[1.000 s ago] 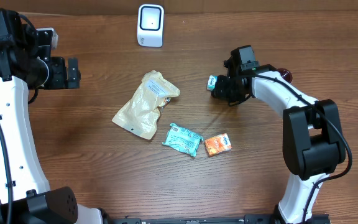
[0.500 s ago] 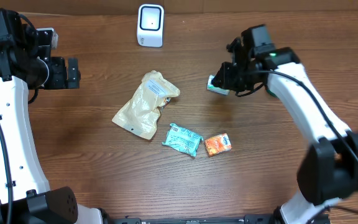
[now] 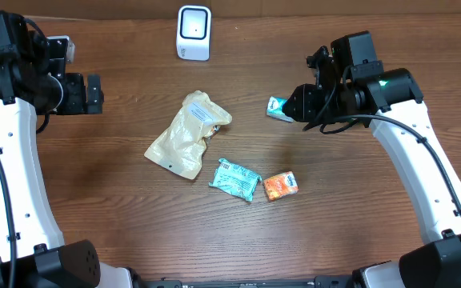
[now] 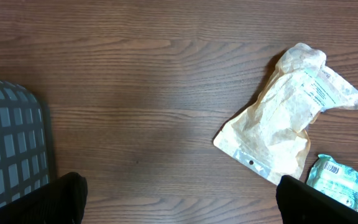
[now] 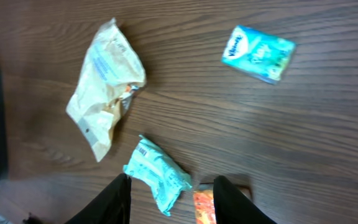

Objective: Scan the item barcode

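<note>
Teal tissue pack (image 3: pixel 277 108) loose on table (image 3: pixel 102 208)

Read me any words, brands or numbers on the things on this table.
Nothing reads clearly.
On the small teal pack: white logo, blurred.
On the cream pouch: white label, print too small.
On the teal packet: barcode, digits too small.
On the orange packet: print too small.

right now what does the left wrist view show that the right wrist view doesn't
Only the left wrist: nothing; both show a grey gridded panel at the left edge. Only the right wrist: a small teal tissue pack and a small orange packet, partly cut off. Both: the crumpled beige plastic pouch and the green-and-white wrapped packet, lying on the brown wooden table.
</note>
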